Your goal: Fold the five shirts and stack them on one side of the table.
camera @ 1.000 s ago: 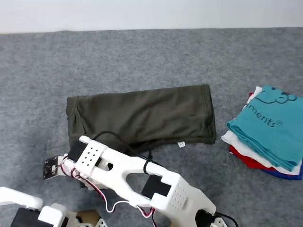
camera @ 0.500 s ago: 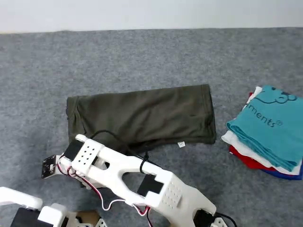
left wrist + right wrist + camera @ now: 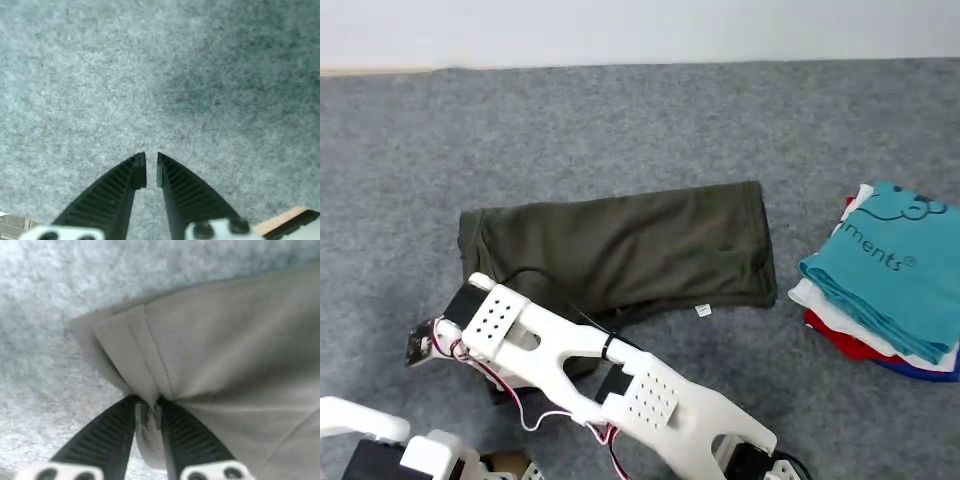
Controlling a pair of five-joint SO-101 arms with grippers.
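Observation:
A dark olive shirt lies folded into a long band across the middle of the grey table. My right arm stretches from the near edge over to the shirt's near left corner. In the right wrist view my right gripper is shut on a hemmed fold of the olive shirt. My left gripper is slightly open, holds nothing, and hangs over bare grey carpet. A stack of folded shirts sits at the right edge, teal on top, with white, red and blue below.
The grey carpet covers the whole table, with open room behind the olive shirt and at the far left. Part of the left arm's white base shows at the near left corner. A small white tag sticks out at the shirt's near edge.
My right arm's wrist has shifted a little to the left, and the shirt's left end has shifted slightly with it. The stack has not moved.

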